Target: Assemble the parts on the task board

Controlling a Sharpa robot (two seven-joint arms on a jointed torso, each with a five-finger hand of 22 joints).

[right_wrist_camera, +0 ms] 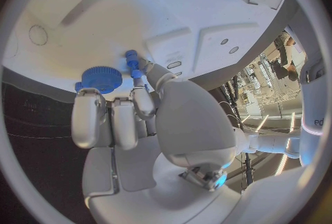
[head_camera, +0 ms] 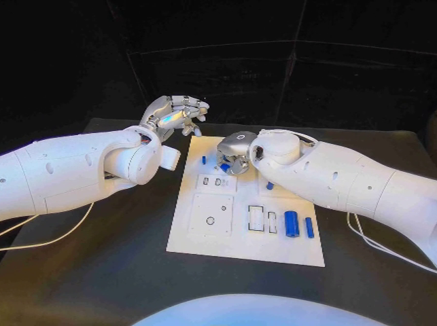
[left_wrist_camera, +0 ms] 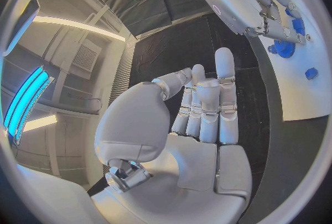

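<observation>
Right hand point(right_wrist_camera: 131, 119) fingertips hiding small blue part point(right_wrist_camera: 131, 61), grip unclear

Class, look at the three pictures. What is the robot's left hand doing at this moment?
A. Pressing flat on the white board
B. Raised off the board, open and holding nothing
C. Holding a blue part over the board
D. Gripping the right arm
B: the left hand is up beyond the board, and the left wrist view shows its fingers partly curled and close together with nothing in them.
</observation>
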